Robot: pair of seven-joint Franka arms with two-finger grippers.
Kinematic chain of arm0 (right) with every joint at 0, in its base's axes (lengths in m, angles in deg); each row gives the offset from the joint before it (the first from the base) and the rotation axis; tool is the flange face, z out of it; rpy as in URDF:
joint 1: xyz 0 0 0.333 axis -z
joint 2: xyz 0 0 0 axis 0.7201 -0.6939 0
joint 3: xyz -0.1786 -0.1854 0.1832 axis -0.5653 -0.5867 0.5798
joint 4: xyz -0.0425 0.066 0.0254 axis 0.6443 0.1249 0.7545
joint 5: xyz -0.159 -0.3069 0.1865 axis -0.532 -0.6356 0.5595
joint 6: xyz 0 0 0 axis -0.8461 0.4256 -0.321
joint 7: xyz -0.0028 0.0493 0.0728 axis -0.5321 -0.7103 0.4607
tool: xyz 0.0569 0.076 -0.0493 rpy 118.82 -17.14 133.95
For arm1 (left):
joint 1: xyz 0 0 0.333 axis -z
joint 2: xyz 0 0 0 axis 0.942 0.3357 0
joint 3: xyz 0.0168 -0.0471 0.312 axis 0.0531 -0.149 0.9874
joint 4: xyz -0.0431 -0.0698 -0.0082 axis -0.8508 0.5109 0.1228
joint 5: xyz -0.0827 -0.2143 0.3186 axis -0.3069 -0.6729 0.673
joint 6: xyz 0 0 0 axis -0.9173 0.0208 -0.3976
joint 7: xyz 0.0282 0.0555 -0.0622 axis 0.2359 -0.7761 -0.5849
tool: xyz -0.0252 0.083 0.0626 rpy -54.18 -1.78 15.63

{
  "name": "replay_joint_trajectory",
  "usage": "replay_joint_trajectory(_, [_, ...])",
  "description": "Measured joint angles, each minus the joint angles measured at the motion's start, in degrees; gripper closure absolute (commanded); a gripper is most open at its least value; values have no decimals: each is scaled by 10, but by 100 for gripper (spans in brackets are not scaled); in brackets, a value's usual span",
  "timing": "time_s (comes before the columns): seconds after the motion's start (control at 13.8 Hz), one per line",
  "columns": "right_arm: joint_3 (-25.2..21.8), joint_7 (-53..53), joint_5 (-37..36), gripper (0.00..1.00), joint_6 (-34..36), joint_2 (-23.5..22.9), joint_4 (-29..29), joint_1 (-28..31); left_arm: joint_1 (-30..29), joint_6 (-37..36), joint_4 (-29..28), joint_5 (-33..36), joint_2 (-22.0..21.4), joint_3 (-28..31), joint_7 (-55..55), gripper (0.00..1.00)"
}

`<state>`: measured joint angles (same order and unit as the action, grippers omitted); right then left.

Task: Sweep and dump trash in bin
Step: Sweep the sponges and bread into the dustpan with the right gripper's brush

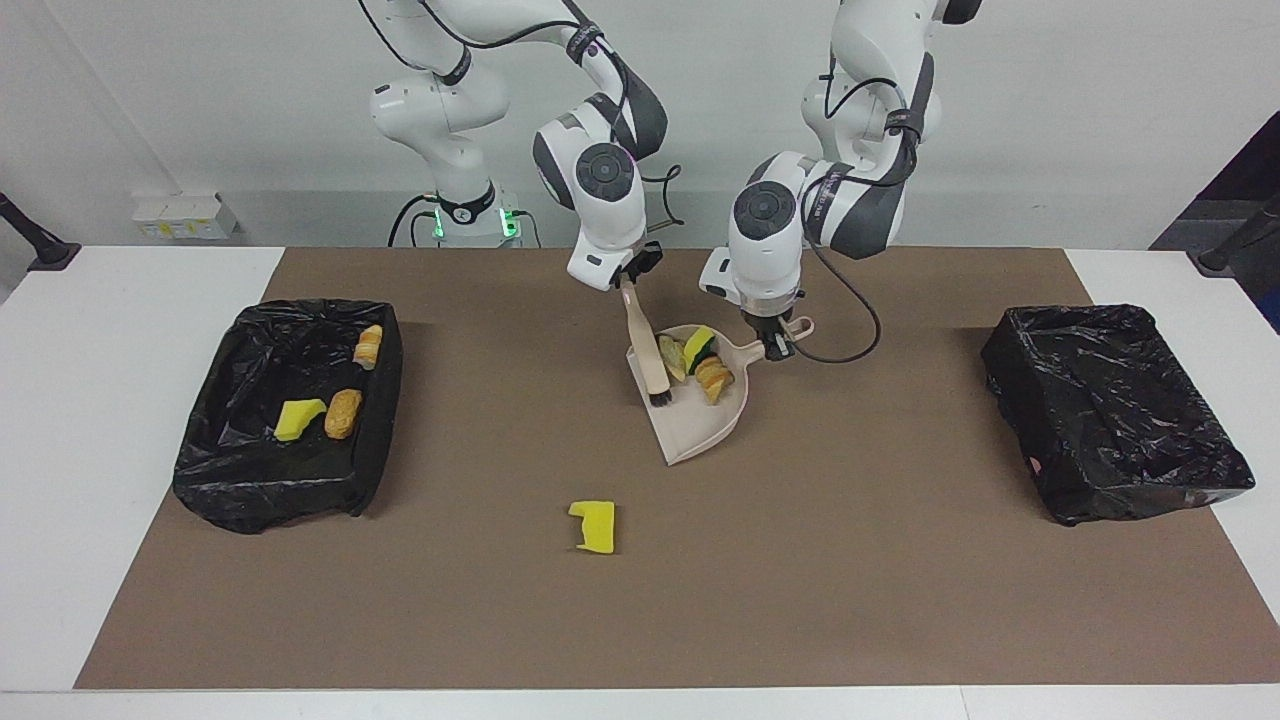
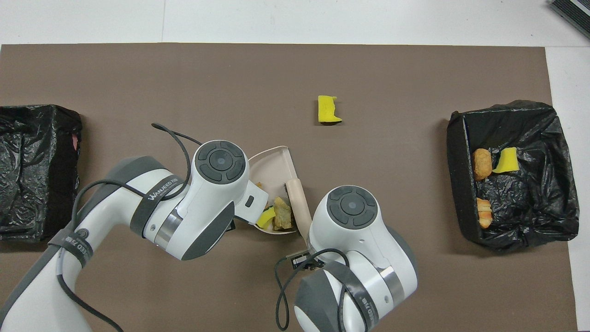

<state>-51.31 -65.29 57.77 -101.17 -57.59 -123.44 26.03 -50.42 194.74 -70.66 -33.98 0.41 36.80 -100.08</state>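
Observation:
My right gripper (image 1: 630, 282) is shut on the handle of the beige hand brush (image 1: 645, 345), whose bristles rest inside the beige dustpan (image 1: 700, 425). My left gripper (image 1: 776, 346) is shut on the dustpan's handle. In the pan lie three pieces of trash: a cream piece (image 1: 672, 357), a yellow sponge chunk (image 1: 700, 347) and an orange-brown lump (image 1: 714, 378). Another yellow sponge chunk (image 1: 594, 525) lies loose on the mat, farther from the robots. The black-lined bin (image 1: 270, 505) at the right arm's end holds a yellow chunk (image 1: 298, 415) and two orange-brown lumps. In the overhead view both wrists hide the grippers.
A second black-lined bin (image 1: 1115, 470) stands at the left arm's end of the brown mat (image 1: 850, 580). In the overhead view the brush (image 2: 298, 203) lies across the dustpan (image 2: 269, 166) and the loose sponge chunk (image 2: 329, 109) sits farther out.

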Motion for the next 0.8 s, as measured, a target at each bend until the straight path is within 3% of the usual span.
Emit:
replay_joint_trajectory(0.36, [-7,1,-7,100,6,-1,35,12,0,1,0,0,0,1,66,100])
replay_joint_trajectory(0.58, [-8,23,-61,100,5,-15,55,34,-2,2,0,-1,0,3,117,100])
replay_joint_trajectory(0.8, [-9,61,-120,100,4,-57,115,84,-16,30,0,-1,1,7,163,100])
